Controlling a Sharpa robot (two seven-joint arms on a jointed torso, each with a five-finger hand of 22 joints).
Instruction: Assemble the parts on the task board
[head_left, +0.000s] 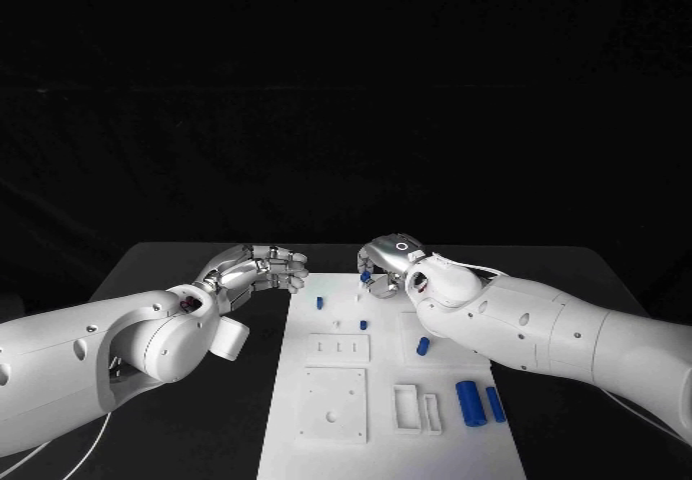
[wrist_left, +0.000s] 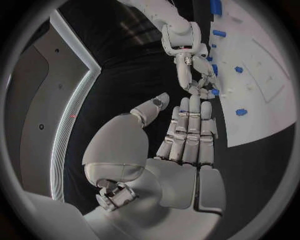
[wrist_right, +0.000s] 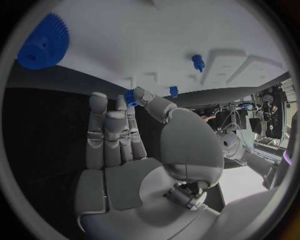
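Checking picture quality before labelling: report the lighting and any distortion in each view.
Head view: dark room, black surround, white task board evenly lit, no glare. Left wrist view: fisheye bends the board's edge; left hand sharp. Right wrist view: board curved too, the blue gear at the rim slightly soft.

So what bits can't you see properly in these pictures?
- Head view: the right robot hand is partly behind its own wrist, so its grip is hidden.
- Right wrist view: a small blue part sits at the fingertips, too small to name.
- Right wrist view: the blue gear is cut by the circle's rim.
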